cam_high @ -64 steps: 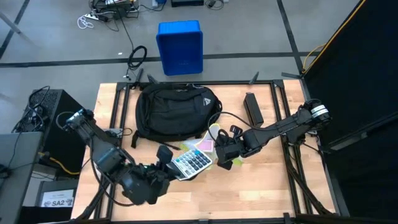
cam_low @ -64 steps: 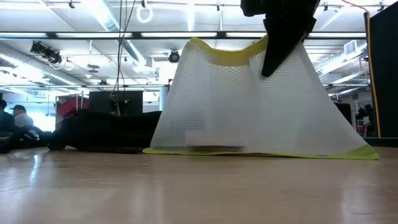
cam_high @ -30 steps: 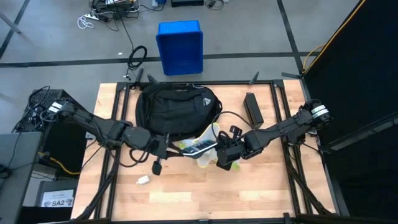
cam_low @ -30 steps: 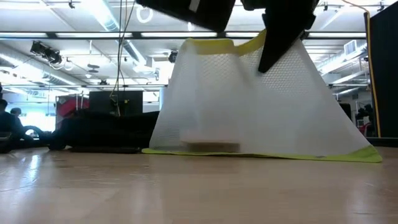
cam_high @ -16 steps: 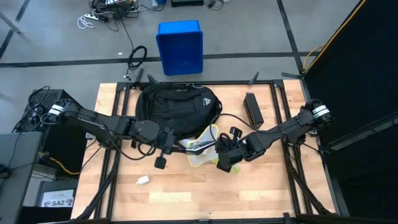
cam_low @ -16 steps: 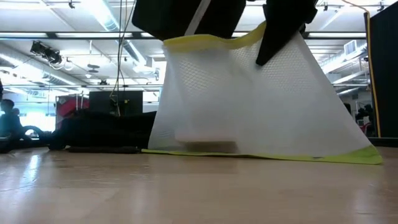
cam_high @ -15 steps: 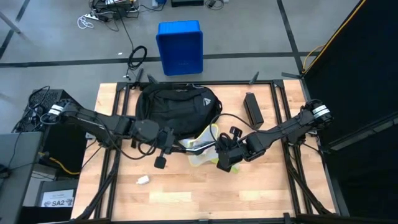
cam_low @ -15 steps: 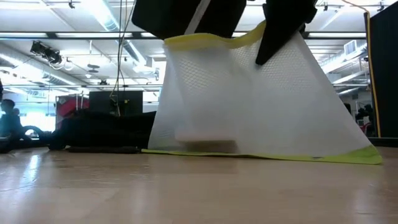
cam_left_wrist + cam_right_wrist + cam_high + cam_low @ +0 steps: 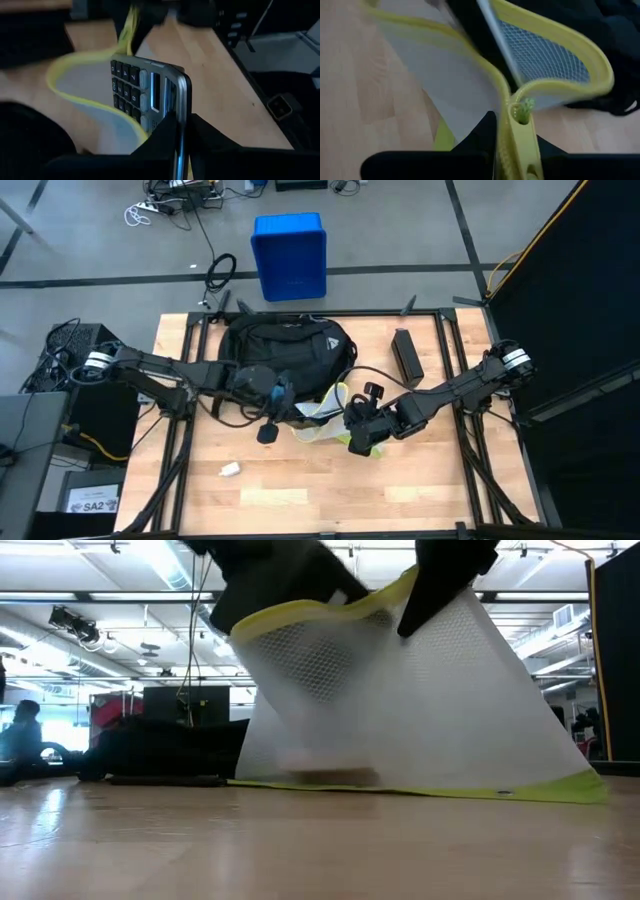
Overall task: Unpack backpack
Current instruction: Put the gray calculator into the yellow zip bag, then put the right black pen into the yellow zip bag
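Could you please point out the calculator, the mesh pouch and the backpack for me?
calculator [image 9: 142, 92]: left wrist view, on its key face.
mesh pouch [image 9: 420, 710]: low view, on its white mesh side.
backpack [image 9: 285, 345]: high view, on its black front panel.

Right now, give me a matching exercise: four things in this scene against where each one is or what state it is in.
Things:
1. calculator
2. mesh pouch
3. backpack
4. blue bin

Places or states:
A. on the floor beyond the table
B. lying at the table's far edge
C. pinched by its yellow rim in the right claw
D. held edge-on in the left claw

Pairs: 1-D, 2-C, 3-B, 4-A
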You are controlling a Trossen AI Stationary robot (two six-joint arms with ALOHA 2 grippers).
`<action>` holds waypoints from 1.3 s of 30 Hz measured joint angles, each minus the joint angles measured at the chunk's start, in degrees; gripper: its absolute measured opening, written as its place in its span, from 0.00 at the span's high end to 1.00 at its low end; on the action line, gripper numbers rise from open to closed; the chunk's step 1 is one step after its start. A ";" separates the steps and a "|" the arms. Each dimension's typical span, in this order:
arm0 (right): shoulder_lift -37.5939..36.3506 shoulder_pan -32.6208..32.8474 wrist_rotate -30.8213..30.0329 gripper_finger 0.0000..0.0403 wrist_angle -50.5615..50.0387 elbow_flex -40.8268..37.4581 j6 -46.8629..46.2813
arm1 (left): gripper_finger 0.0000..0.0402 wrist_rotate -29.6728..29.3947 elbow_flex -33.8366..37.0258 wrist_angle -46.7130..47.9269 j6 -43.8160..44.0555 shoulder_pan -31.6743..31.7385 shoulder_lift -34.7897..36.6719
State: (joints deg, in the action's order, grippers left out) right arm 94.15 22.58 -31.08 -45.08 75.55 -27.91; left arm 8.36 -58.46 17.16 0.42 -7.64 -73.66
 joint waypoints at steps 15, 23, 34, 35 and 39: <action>-0.02 0.14 -0.61 1.00 2.01 1.47 3.68 | 0.89 0.10 -0.01 -4.29 -0.81 3.46 -4.44; -0.13 0.14 -0.56 1.00 1.81 6.49 6.09 | 0.63 0.13 -1.09 -4.93 -1.99 4.20 -4.29; -0.13 -1.09 -0.37 1.00 0.64 6.84 3.67 | 0.47 -0.09 -14.00 11.58 -4.96 3.20 -4.07; -0.13 -1.30 -0.26 1.00 0.58 6.84 3.63 | 0.47 -0.26 -14.53 12.94 -5.53 2.50 -4.07; -0.13 -1.94 0.49 1.00 0.28 6.84 3.51 | 0.47 -3.92 -14.84 19.08 -9.21 -2.20 -4.07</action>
State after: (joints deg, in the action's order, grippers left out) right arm 94.02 20.64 -30.58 -44.80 82.39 -24.40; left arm 4.44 -73.30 36.24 -8.80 -9.84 -77.73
